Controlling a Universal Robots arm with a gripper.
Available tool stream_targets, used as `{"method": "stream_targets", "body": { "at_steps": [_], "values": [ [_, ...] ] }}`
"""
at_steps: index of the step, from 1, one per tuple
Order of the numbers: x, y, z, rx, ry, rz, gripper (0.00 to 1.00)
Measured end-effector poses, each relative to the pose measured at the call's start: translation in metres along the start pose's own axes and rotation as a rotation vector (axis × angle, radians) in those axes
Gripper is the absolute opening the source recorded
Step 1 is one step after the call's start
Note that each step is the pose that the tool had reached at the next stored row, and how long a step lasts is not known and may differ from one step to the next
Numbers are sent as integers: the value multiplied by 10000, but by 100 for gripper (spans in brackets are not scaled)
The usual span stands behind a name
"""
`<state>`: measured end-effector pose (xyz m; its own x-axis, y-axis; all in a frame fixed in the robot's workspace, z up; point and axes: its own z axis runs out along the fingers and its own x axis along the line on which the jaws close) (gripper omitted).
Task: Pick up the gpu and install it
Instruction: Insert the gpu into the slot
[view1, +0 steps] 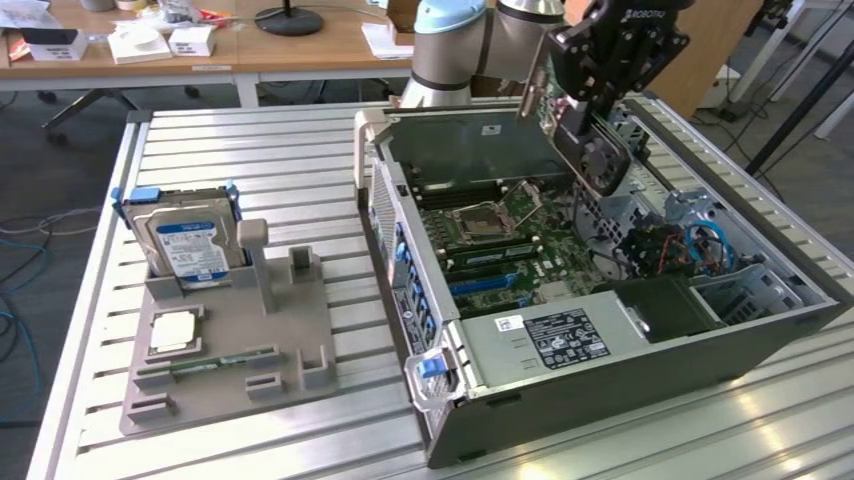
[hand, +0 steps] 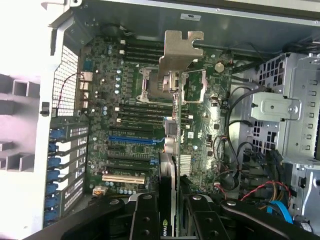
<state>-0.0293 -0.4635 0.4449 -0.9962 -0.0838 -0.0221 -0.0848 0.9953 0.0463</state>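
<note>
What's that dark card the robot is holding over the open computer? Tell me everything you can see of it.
The gpu is a thin, flat, dark grey-black card with a small logo near its gripped end and a bare metal bracket at the far end. The gripper clamps it from both sides, so it hangs lengthwise, slightly tilted, above the open computer case. It touches nothing else and is not seated in the motherboard.
</note>
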Motion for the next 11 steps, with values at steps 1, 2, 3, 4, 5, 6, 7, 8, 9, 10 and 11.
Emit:
{"method": "stream_targets", "body": {
  "at_steps": [1,2,3,4,5,6,7,8,9,10,11],
  "values": [
    [0,0,0,-2,5,-119,26],
    [0,1,1,-5,10,-225,26],
    [0,1,1,-7,15,-329,26],
    [0,1,1,-8,20,-429,26],
    [0,1,1,-10,25,-523,26],
    [0,1,2,-12,29,-612,26],
    [0,1,3,-15,32,-700,26],
    [0,0,3,-17,36,-779,26],
    [0,1,3,-18,40,-854,26],
    [0,0,4,-20,42,-924,26],
    [0,1,4,-21,46,-1000,26]
  ]
}}
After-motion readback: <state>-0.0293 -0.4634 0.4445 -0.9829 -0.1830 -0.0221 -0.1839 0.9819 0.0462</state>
